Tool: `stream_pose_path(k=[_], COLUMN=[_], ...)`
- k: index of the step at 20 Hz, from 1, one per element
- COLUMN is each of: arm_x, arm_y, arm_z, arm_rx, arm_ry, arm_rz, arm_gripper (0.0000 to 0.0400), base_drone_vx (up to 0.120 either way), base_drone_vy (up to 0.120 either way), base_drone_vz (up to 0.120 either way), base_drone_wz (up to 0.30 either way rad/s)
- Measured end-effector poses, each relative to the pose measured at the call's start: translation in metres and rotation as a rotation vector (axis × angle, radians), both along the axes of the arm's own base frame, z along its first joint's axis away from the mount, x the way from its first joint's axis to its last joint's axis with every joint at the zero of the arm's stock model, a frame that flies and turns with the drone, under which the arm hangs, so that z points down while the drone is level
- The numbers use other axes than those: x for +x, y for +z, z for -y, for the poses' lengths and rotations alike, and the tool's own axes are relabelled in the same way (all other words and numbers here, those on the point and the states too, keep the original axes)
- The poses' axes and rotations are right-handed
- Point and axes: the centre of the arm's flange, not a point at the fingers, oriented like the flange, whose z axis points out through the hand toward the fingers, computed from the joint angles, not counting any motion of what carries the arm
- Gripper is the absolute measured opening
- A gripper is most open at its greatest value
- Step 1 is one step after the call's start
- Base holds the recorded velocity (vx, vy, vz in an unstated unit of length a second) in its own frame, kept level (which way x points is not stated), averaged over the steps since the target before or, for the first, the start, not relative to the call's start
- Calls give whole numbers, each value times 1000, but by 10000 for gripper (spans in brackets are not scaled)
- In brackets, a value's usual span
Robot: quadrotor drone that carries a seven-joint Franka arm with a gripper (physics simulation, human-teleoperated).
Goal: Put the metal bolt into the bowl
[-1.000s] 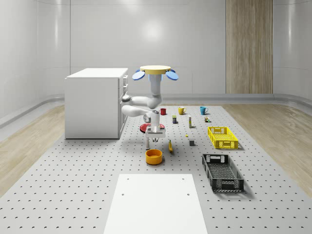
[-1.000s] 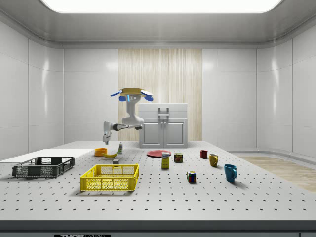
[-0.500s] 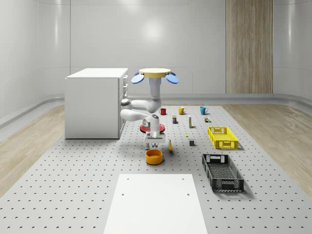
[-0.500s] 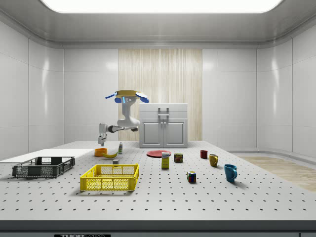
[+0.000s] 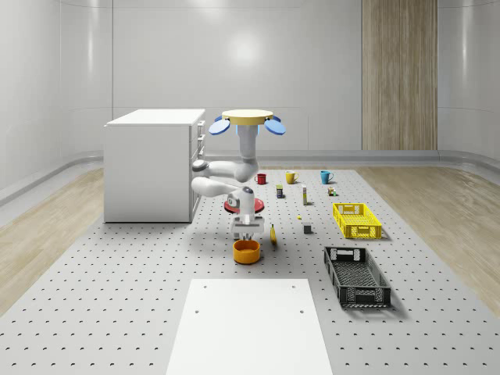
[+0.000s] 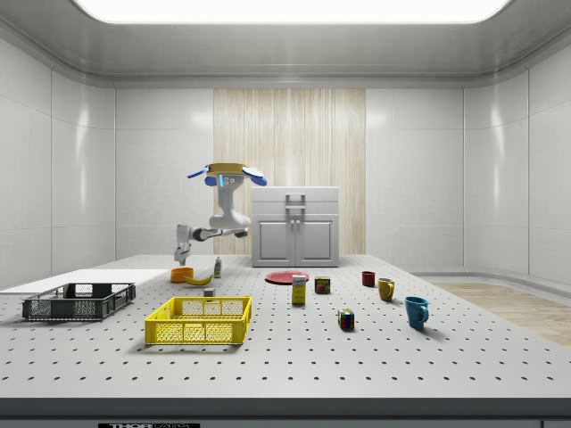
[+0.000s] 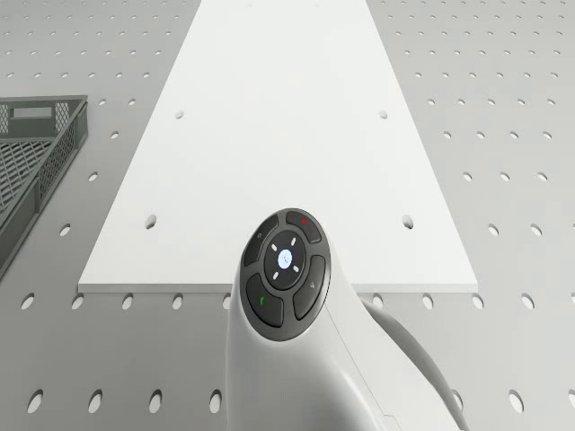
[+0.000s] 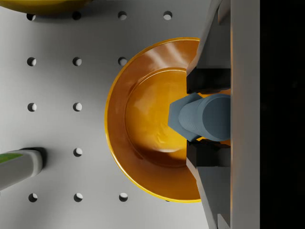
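Jaws clamp the metal bolt (image 8: 200,117) between their dark pads, its hexagonal head poking out toward the orange bowl (image 8: 143,119). Your key relation: in the wrist view the bolt sits directly over the bowl's hollow, inside the rim's outline. From the whole-scene view the gripper (image 5: 248,230) hangs just above the bowl (image 5: 246,251), while the drone (image 5: 247,119) hovers above the desk (image 5: 117,273), behind the bowl toward the cabinet. Letting go here should drop it in.
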Motion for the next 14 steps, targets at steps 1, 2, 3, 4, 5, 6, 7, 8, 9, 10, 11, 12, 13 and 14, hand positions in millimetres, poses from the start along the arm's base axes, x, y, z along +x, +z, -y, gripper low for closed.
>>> stream_pose_path(k=[1,2,3,4,5,6,7,8,9,10,11,12,13,14], arm_x=[0,0,0,0,0,0,0,0,0,0,0,0,0,0], arm_y=[4,9,13,18,23,28,33,38,41,45,48,50,52,52], arm_z=[0,0,0,0,0,0,0,0,0,0,0,0,0,0], arm_rx=[0,0,0,0,0,0,0,0,0,1,2,3,3,4], arm_ry=[0,0,0,0,0,0,0,0,0,0,-1,-2,-2,-3], arm_rz=[0,0,0,0,0,0,0,0,0,1,1,1,1,1], arm_gripper=[138,138,138,138,138,138,138,138,177,227,265,295,318,336], base_drone_vx=[0,0,0,0,0,0,0,0,0,0,0,0,0,0], base_drone_vy=[0,0,0,0,0,0,0,0,0,0,0,0,0,0], base_drone_vz=[0,0,0,0,0,0,0,0,0,0,0,0,0,0], base_drone_wz=[0,0,0,0,0,0,0,0,0,0,0,0,0,0])
